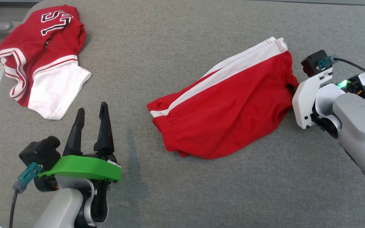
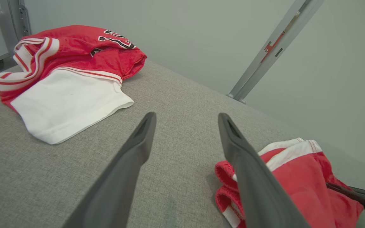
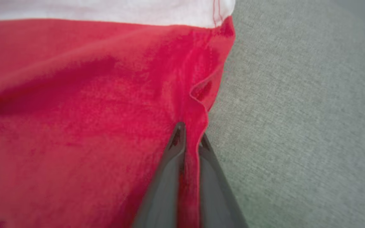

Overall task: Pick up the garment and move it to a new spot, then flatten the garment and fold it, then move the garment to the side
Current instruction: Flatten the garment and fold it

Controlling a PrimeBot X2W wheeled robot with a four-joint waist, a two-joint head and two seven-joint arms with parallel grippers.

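Note:
The garment (image 1: 233, 104), red shorts with a white side stripe, lies crumpled on the grey table, right of centre. My right gripper (image 1: 291, 88) meets its right hem, with the fingertips tucked against the cloth. In the right wrist view the right gripper (image 3: 191, 136) is shut on a fold of the garment (image 3: 74, 110) at its edge. My left gripper (image 1: 92, 107) hovers open and empty at the lower left, well clear of the shorts. In the left wrist view the left gripper (image 2: 185, 117) points over bare table, with the garment (image 2: 299, 177) at the lower right.
A second piece of clothing, a red and white jersey (image 1: 40, 53) with black lettering, lies bunched at the table's far left corner, also in the left wrist view (image 2: 68, 72). The grey fabric tabletop (image 1: 169, 47) stretches between the two. A metal post (image 2: 274, 47) stands beyond the table.

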